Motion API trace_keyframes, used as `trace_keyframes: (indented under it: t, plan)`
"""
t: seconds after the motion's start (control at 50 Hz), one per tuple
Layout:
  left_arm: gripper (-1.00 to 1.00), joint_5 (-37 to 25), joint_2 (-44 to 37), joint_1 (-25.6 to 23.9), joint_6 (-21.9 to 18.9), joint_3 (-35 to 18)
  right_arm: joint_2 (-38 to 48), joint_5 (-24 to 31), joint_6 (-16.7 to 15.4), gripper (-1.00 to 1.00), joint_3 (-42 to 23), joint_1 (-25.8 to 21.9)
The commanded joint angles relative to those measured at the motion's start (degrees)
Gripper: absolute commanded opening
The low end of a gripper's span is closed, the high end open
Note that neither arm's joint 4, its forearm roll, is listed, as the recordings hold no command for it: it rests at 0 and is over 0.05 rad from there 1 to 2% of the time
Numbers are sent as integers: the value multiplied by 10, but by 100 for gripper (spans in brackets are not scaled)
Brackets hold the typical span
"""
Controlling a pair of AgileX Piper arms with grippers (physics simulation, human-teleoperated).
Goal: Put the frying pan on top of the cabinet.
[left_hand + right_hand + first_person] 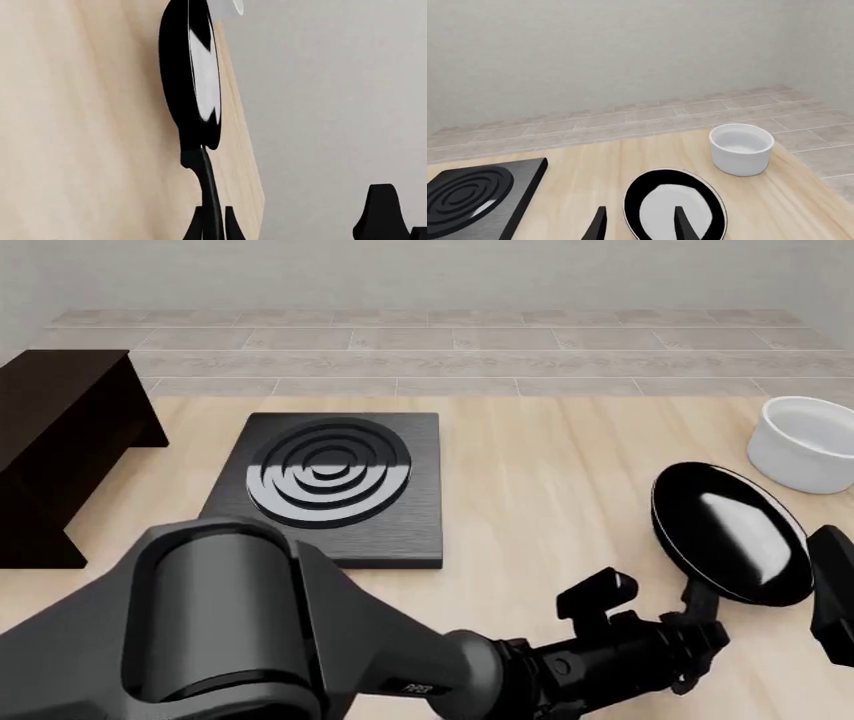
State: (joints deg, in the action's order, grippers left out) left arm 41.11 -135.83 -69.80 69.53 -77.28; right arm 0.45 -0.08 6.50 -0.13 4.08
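Note:
The glossy black frying pan (730,530) is at the right of the table, its handle pointing toward the near edge. My left gripper (697,628) reaches across from the left and is shut on that handle. In the left wrist view the pan (193,80) appears edge-on, with the handle running between the fingers (232,225) of the left gripper (213,227). My right gripper (640,225) is open, its fingers spread over the near side of the pan (674,207). The dark cabinet (60,435) stands at the far left of the table.
A black stove plate (334,485) with concentric rings lies between the cabinet and the pan. A white bowl (807,445) sits just beyond the pan at the right edge. The right arm (834,590) shows at the front view's right border.

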Motion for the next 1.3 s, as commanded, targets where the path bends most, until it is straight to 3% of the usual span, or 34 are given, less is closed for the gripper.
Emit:
trace_keyframes:
  t: [0.02, 0.34, 0.8, 1.3]
  plan:
    - [-100, -25, -20, 26, -17, 8, 0, 0, 0, 100, 0, 0]
    - [-100, -37, 40, 53, -60, 34, -1, 0, -2, 100, 0, -2]
    - [-100, 7, 106, 62, -51, 96, -1, -1, -7, 100, 0, -5]
    - [-100, -21, 265, 98, -73, 158, -1, 0, -15, 100, 0, -10]
